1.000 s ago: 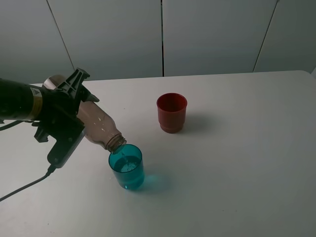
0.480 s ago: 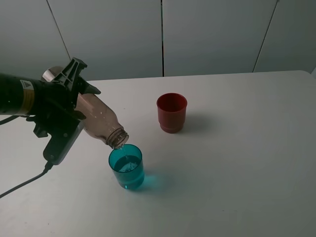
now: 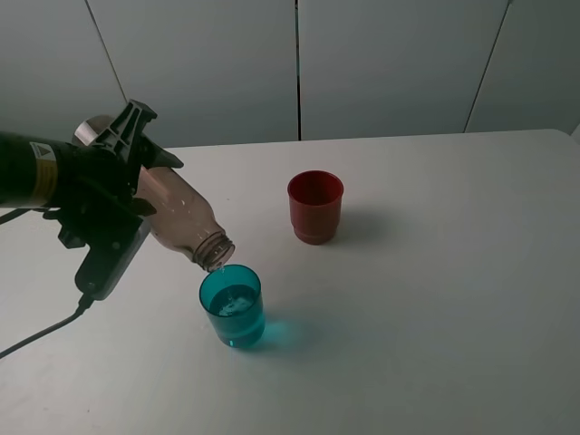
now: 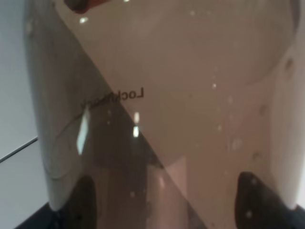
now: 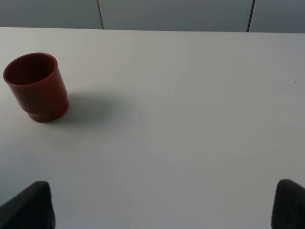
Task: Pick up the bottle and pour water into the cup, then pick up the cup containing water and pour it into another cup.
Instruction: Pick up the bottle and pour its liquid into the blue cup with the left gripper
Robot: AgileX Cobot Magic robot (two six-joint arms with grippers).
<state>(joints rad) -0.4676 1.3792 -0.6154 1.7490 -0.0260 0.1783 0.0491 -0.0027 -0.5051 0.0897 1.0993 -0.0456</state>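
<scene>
My left gripper (image 3: 136, 177) is shut on the brownish transparent bottle (image 3: 181, 216), which is tilted with its open neck down, just above the rim of the teal cup (image 3: 233, 305). The teal cup stands upright on the table and holds some water. The bottle's wall (image 4: 167, 95) fills the left wrist view. The red cup (image 3: 315, 207) stands upright behind and to the right of the teal cup; it also shows in the right wrist view (image 5: 37, 87). My right gripper (image 5: 162, 202) is open, with only its fingertips (image 5: 29, 205) showing, and it is out of the high view.
The white table (image 3: 435, 272) runs back to a grey panelled wall (image 3: 381, 63). A black cable (image 3: 36, 340) trails from the left arm across the table's front left.
The left gripper has lifted the bottle slightly, so its neck now sits a little higher above the teal cup. The cups have not moved.
</scene>
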